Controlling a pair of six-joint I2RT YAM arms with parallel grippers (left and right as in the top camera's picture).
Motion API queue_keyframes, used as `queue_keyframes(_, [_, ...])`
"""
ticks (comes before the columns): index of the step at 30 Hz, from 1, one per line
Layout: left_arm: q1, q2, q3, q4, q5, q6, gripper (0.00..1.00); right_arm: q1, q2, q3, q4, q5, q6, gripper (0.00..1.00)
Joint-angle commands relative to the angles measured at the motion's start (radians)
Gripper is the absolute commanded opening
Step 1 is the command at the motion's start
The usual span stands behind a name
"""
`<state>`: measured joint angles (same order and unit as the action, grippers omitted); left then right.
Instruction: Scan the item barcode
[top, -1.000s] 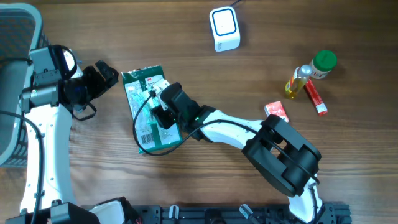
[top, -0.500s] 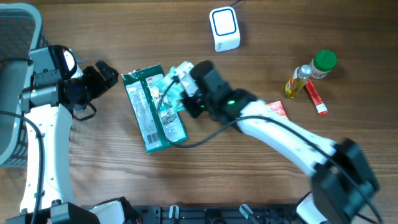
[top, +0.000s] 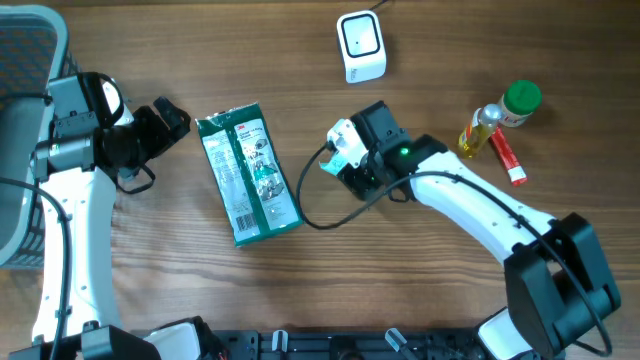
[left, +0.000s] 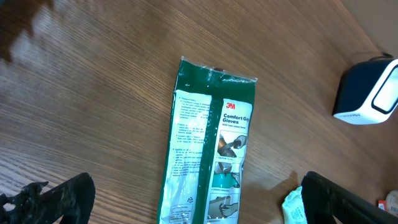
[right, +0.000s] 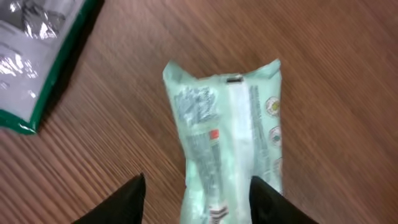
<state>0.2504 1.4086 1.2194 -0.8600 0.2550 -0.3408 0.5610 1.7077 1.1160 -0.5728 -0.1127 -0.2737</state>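
The right pincer, half open with a gap beside one finger, straddles the pale green packet without gripping it, probably so it lies flat for regripping, the scanner well beyond its tips.

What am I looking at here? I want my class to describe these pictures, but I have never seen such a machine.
Two robot arms work at a wooden table. One picture looks down from above. The other two come from small cameras on each arm's wrist, so the dark shapes at their lower edges are that arm's own fingers.

On the table lie a green glove packet, a white barcode scanner, a green-capped bottle and a red tube.

The left gripper is open beside the glove packet and holds nothing. The right gripper has its fingers either side of a pale green packet, with a gap on one side, so it does not look clamped.
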Motion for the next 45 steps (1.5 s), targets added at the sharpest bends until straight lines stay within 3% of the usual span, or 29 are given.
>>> queue_keyframes(1, [-0.002,-0.005,0.008,0.003,-0.002,0.02,1.0,-0.01,0.002,0.078,-0.047,-0.024,0.039,0.59])
queue_keyframes(4, [-0.002,-0.005,0.008,0.002,-0.002,0.02,1.0,-0.055,0.002,0.078,-0.047,-0.045,0.145,0.59])
queue_keyframes(5, [-0.002,-0.005,0.008,0.002,-0.002,0.02,1.0,-0.079,0.004,0.078,-0.054,-0.05,0.207,0.55])
queue_keyframes(6, [-0.002,-0.005,0.008,0.002,-0.002,0.02,1.0,-0.108,0.008,0.078,-0.057,-0.05,0.268,0.45])
queue_keyframes(7, [-0.002,-0.005,0.008,0.003,-0.002,0.02,1.0,-0.134,0.015,0.078,-0.052,-0.051,0.326,0.44])
queue_keyframes(10, [-0.002,-0.005,0.008,0.002,-0.002,0.02,1.0,-0.185,0.057,0.077,0.016,-0.125,0.338,0.5])
queue_keyframes(14, [-0.002,-0.005,0.008,0.043,-0.023,-0.011,1.0,-0.188,0.154,0.073,0.06,-0.202,0.51,0.52])
queue_keyframes(18, [-0.002,-0.006,0.008,0.078,0.043,-0.025,1.0,-0.173,0.204,0.073,0.04,-0.38,0.509,0.36])
queue_keyframes(19, [-0.004,-0.006,0.008,0.091,0.14,0.05,1.0,-0.169,0.204,0.073,0.044,-0.382,0.509,0.34])
queue_keyframes(21, [-0.042,0.008,0.007,0.087,0.24,0.071,1.0,-0.168,0.204,0.073,0.056,-0.399,0.494,0.33])
queue_keyframes(23, [-0.14,0.042,0.006,0.09,0.238,0.084,1.0,-0.165,0.204,0.073,0.079,-0.521,0.412,0.31])
queue_keyframes(26, [-0.302,0.113,0.006,0.149,0.238,0.098,0.98,-0.165,0.204,0.073,0.097,-0.552,0.402,0.27])
queue_keyframes(28, [-0.407,0.164,0.006,0.185,0.238,0.098,0.92,-0.167,0.203,0.075,0.098,-0.552,0.349,0.29])
queue_keyframes(29, [-0.437,0.182,0.006,0.187,0.238,0.098,0.83,-0.172,0.203,0.082,0.097,-0.552,0.368,0.33])
queue_keyframes(30, [-0.466,0.201,0.006,0.185,0.238,0.098,0.7,-0.18,0.202,0.093,0.088,-0.563,0.412,0.33])
queue_keyframes(32, [-0.507,0.23,0.006,0.178,0.238,0.098,0.27,-0.192,0.182,0.108,0.064,-0.664,0.438,0.35])
queue_keyframes(34, [-0.533,0.262,0.006,0.18,0.218,0.098,0.04,-0.2,0.148,0.109,0.009,-0.686,0.466,0.36])
queue_keyframes(39, [-0.554,0.378,0.006,0.193,0.208,0.098,0.04,-0.26,0.121,0.087,-0.138,-0.686,0.518,0.27])
queue_keyframes(45, [-0.581,0.46,0.005,0.232,0.208,0.098,0.04,-0.233,0.121,-0.035,0.042,-0.682,0.673,0.13])
